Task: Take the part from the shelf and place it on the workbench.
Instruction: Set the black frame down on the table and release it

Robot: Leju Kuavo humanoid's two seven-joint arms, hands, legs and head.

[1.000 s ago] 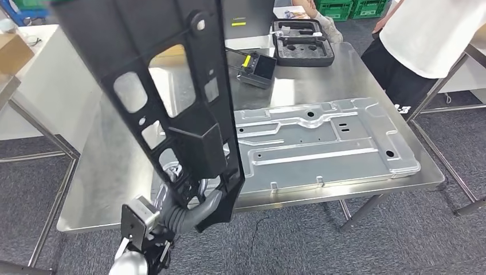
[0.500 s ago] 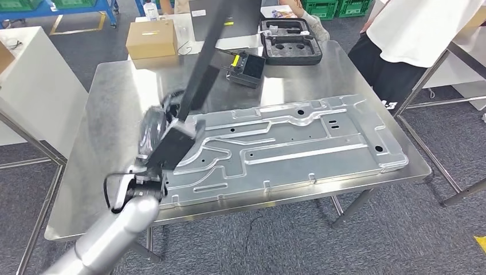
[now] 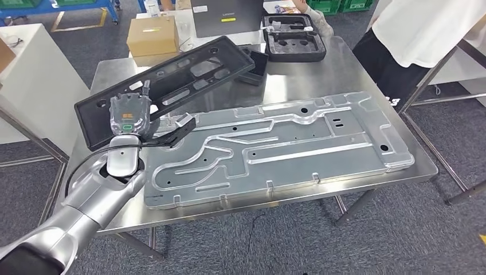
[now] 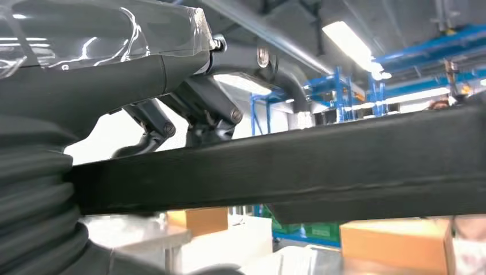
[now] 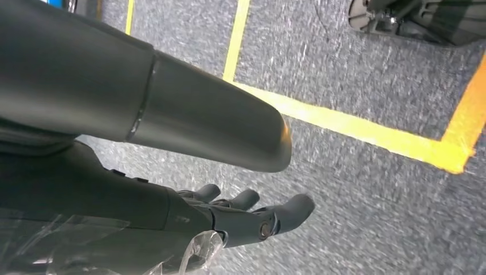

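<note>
A long black plastic part (image 3: 232, 57) with several cut-outs lies slanted over the back left of the steel workbench (image 3: 344, 74). Whether it touches the surface I cannot tell. My left hand (image 3: 163, 130) grips its near long edge, beside the wrist module with a green light. In the left wrist view the part (image 4: 344, 166) runs across as a dark bar, with dark fingers (image 4: 198, 112) curled over it. A large stamped silver panel (image 3: 286, 143) lies flat on the bench, right of the hand. My right hand (image 5: 252, 217) hangs over grey carpet, fingers stretched out and holding nothing.
A cardboard box (image 3: 150, 34), a black foam-lined case (image 3: 293, 41) and a small black device (image 3: 258, 64) stand along the bench's back. A person in a white shirt (image 3: 424, 28) stands at the back right corner. A white table (image 3: 28, 80) is to the left.
The part has swung down from steeply upright to lying low over the bench's back left, still in my left hand. The head view has also shifted slightly.
</note>
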